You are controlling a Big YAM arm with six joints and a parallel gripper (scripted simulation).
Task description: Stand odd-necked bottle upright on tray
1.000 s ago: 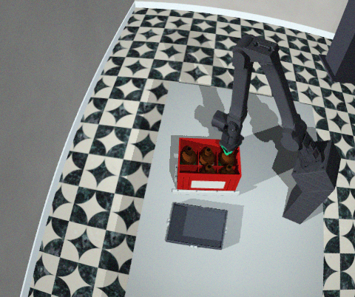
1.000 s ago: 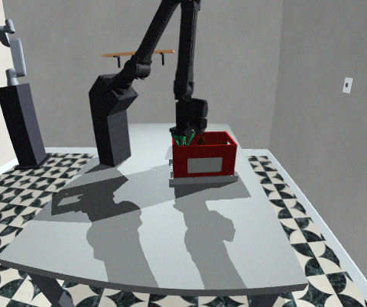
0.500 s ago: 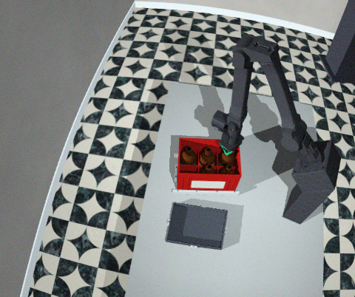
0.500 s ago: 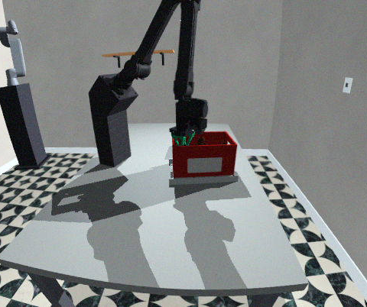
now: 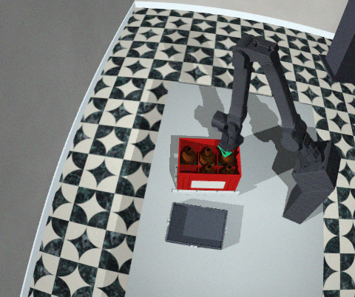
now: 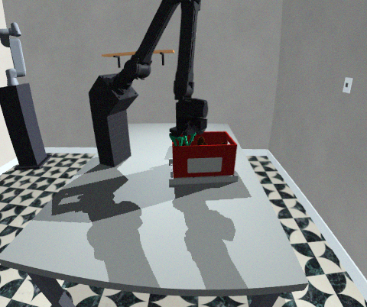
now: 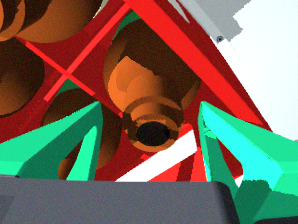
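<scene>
Bottles first: reading the crate from its left end in the top view, you have a brown bottle in the left back cell, another in the middle, and the corner bottle at the right back under the hand; two more sit in the front row, partly hidden by the dividers. All five stand in the crate, so nothing has been delivered yet.

At the right end, your wrist view shows the green fingers spread to either side of that corner bottle's neck, with open space on both sides. The hand is moderately wide and holds nothing.

Nearer the camera, the dark tray sits on the bench just beside the crate, with no bottle on it. Judging by this, you are at the neck-comparing stage; choosing, lifting and placing the odd bottle all remain.
</scene>
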